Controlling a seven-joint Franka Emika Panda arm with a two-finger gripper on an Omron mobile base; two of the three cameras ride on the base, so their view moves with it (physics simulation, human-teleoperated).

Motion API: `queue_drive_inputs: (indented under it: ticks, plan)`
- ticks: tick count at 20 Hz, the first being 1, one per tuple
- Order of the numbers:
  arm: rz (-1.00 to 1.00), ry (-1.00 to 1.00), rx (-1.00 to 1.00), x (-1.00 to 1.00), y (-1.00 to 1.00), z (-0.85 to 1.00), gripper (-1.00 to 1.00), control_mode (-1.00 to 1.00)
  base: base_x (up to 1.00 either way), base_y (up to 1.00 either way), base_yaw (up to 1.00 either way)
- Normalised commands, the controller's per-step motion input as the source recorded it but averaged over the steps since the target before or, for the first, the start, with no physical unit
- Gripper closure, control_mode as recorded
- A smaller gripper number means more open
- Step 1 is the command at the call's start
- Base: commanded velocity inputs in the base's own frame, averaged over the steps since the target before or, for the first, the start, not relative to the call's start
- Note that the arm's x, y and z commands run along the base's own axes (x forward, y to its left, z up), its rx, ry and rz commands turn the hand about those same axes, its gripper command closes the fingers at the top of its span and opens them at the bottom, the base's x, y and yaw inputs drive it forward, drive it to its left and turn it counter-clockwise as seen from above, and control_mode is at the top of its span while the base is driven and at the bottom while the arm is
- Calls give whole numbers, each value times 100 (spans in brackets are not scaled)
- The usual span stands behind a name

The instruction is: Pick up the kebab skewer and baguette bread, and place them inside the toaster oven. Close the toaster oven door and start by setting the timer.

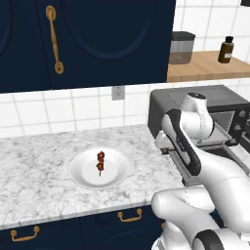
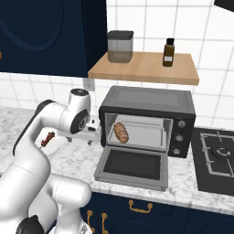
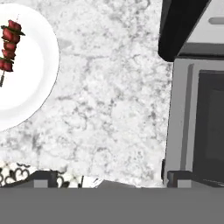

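Skewer lying flat at centre of white plate, on the desk left of the oven; meat chunks in a row, stick roughly pointing near-to-far. Also seen at upper left of hand view, well apart from the fingertips. Untouched, not yet picked.

Baguette already inside oven, on the tray at the left side of the cavity, angled slightly. Judged: first half of loading done.

Door dropped fully open, lying flat toward the near edge of the desk, glass pane facing up. Left open presumably so the second item can go in without another handling step. Knobs at right of oven front, not yet relevant.

Tool hanging between plate and open door, pointing down at bare marble; jaws spread wide, nothing between them. Fingertips at bottom of hand view, far apart, one near the door's edge.

Judged step: transit from oven toward plate for the skewer. Next move calls for shifting left over the plate, aligning jaws across the stick, then descending. Risk: thin stick lying low in the plate, easy to miss or to nudge; plate may slide.

Shelf above oven carrying jar and bottle; irrelevant to task.
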Motion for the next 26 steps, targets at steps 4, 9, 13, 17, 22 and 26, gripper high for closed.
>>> queue_drive_inputs:
  ticks: [4, 9, 13, 17, 22, 26]
  plan:
    - [-15, 4, -2, 64, 100, -18, -100, -100, 0, 0, 0]
    - [-10, 9, 0, 98, 100, -31, -100, -100, 0, 0, 0]
    - [-11, 5, -1, 56, 100, -14, -100, -100, 0, 0, 0]
    - [-15, 8, 0, 3, 97, -5, -100, -100, 0, 0, 0]
    - [-14, 4, 0, 0, 87, -35, -100, -100, 0, 0, 0]
    - [-7, 8, 0, 10, 21, -27, -100, -100, 0, 0, 0]
